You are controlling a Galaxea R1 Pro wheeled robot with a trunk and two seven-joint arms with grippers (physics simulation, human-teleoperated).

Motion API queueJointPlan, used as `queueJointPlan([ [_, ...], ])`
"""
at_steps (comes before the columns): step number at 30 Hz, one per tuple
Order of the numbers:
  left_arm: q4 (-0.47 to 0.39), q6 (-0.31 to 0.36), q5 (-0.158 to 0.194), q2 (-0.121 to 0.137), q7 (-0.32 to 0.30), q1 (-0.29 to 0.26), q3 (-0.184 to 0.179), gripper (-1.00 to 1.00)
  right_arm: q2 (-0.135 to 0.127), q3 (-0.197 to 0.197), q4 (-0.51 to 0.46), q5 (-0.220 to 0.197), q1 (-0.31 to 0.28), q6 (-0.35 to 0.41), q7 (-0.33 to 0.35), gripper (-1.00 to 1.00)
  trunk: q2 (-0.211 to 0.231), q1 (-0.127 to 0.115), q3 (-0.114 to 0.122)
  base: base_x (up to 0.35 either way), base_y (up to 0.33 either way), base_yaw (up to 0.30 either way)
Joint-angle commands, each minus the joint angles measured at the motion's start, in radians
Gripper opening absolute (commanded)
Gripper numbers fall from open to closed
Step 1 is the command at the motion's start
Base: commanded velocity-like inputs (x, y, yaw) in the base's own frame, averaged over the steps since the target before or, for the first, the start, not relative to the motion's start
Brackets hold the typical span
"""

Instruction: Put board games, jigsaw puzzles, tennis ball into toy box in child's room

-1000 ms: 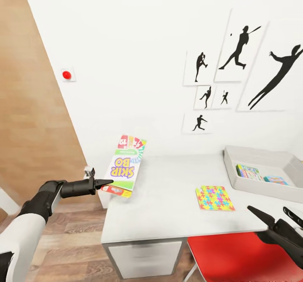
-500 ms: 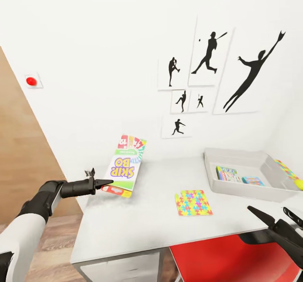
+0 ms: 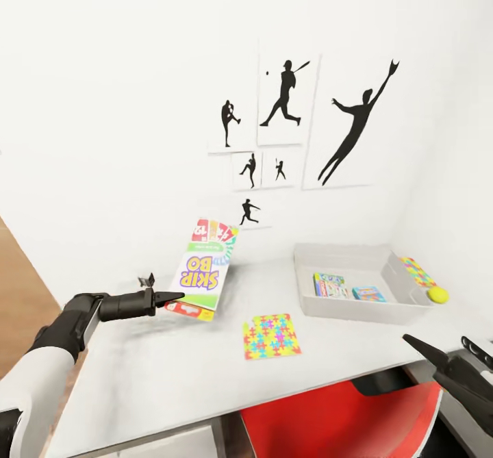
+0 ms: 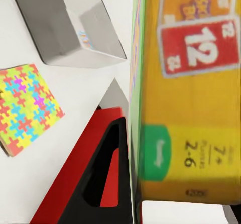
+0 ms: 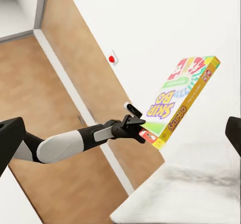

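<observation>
My left gripper (image 3: 177,299) is shut on the lower edge of the SKIP-BO board game (image 3: 205,268), holding it upright above the table's near-left part. In the left wrist view the game's cover (image 4: 191,93) sits against a black finger (image 4: 108,184). The grey toy box (image 3: 342,252) stands on the table (image 3: 137,369) to the right, with two small board games (image 3: 329,285) inside. One jigsaw puzzle (image 3: 272,336) lies flat in front of it. A second jigsaw puzzle (image 3: 418,271) and the tennis ball (image 3: 437,295) lie beside its far right wall. My right gripper (image 3: 438,340) hangs open at the lower right.
A red chair (image 3: 342,417) is tucked under the table's front edge, below my right gripper. Black sports prints (image 3: 287,95) hang on the white wall behind. A brown wooden door (image 5: 75,83) stands behind the left arm (image 5: 75,143).
The camera has swung to the right, so the table, toy box and prints slid left in the picture. The tennis ball and second puzzle came into sight. Both arms hold their poses.
</observation>
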Motion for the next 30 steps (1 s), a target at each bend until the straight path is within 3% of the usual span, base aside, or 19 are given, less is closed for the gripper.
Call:
queueJointPlan([
  [1,-0.001,0.009,-0.007,-0.001,-0.007,-0.001,0.004,-1.00,-0.001,0.000,0.000,-0.004,0.000,0.011,0.001,1.00,-0.002,0.001,-0.001,0.002,-0.312,-0.066],
  [15,-0.001,0.010,-0.007,-0.002,-0.007,-0.001,0.003,-1.00,0.001,-0.020,-0.002,-0.003,0.000,0.019,-0.013,1.00,-0.002,0.001,-0.001,0.000,-0.188,-0.007],
  [18,-0.001,0.010,-0.008,-0.010,-0.007,-0.001,0.003,-1.00,-0.008,-0.022,-0.001,-0.006,-0.003,0.056,-0.038,1.00,-0.002,0.001,-0.001,0.004,-0.170,0.000],
  [20,-0.001,0.011,-0.008,-0.014,-0.007,-0.001,0.003,-1.00,-0.014,-0.026,0.000,-0.006,-0.015,0.121,-0.088,1.00,-0.002,0.001,-0.001,0.019,-0.103,0.000],
  [25,-0.002,0.012,-0.008,-0.018,-0.007,-0.001,0.004,-1.00,-0.023,-0.033,-0.002,-0.006,-0.193,0.374,-0.428,1.00,-0.002,0.001,-0.001,0.005,-0.029,0.000],
  [29,-0.002,0.012,-0.007,-0.019,-0.007,-0.001,0.004,-1.00,-0.023,-0.016,-0.001,-0.010,-0.279,0.470,-0.645,1.00,-0.002,0.001,-0.001,0.001,-0.005,0.000],
  [30,-0.002,0.012,-0.007,-0.019,-0.007,-0.001,0.004,-1.00,-0.023,-0.013,-0.002,-0.011,-0.288,0.481,-0.673,1.00,-0.002,0.001,-0.001,0.000,-0.002,0.000],
])
